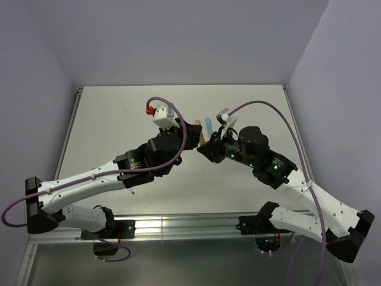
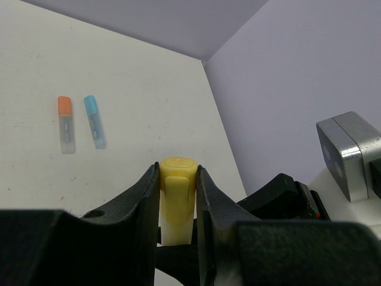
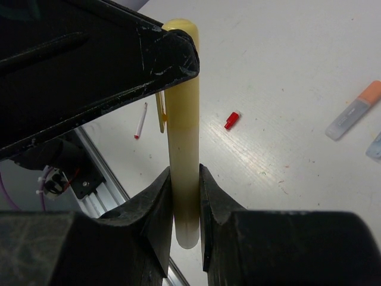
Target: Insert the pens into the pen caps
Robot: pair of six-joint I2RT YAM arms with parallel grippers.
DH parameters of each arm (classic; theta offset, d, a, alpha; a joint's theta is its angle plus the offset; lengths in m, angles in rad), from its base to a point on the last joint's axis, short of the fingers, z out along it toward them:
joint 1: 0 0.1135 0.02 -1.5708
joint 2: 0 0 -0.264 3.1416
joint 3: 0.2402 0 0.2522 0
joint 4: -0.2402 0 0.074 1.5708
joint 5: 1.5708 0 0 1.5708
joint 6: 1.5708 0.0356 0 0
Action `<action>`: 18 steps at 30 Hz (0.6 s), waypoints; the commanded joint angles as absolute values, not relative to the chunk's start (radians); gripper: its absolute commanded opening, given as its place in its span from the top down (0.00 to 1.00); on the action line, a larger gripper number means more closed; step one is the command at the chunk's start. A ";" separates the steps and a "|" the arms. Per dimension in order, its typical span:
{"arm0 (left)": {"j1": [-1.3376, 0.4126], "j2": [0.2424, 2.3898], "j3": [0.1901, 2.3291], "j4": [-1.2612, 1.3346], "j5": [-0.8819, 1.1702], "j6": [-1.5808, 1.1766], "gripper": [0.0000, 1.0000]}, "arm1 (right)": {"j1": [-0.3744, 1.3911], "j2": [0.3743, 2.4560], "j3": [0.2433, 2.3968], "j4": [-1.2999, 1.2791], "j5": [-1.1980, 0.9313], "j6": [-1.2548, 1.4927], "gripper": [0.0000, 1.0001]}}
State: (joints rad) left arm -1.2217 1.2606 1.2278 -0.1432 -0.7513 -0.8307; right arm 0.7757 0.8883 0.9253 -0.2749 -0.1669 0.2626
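White worktop (image 1: 119,119) sits between pale lilac walls (image 1: 178,42). Both my arms meet above its middle.

Left jaws: closed on the yellow cap (image 2: 177,179), one finger on each side, with the clip of the cap facing the left wrist camera.

Right jaws: closed on the pale body of the yellow pen (image 3: 186,196), near its bare end. In the right wrist view the pen stands upright. Its upper end sits inside the cap, where my left finger (image 3: 119,65) presses against it. Cap and pen are in line and held clear of the worktop between both arms. I cannot tell whether the cap is fully seated.

On the worktop:
- Orange marker (image 2: 65,124) and blue marker (image 2: 94,121) lie side by side, near each other but not touching. Each has its coloured cap on.
- Red cap (image 3: 231,120) lies loose.
- Thin white pen (image 3: 141,121) with a red tip lies near the red cap, apart from it.
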 commanded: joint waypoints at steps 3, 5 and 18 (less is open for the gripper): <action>-1.333 1.310 1.167 -0.425 -0.544 -0.857 1.00 | 0.752 0.865 1.049 0.137 -0.011 0.253 1.00; -1.333 1.307 1.189 -0.439 -0.571 -0.859 1.00 | 0.752 0.870 1.052 0.121 -0.005 0.261 1.00; -1.148 1.324 1.376 -0.388 -0.506 -0.787 1.00 | 0.752 0.862 1.049 0.011 -0.060 0.288 0.69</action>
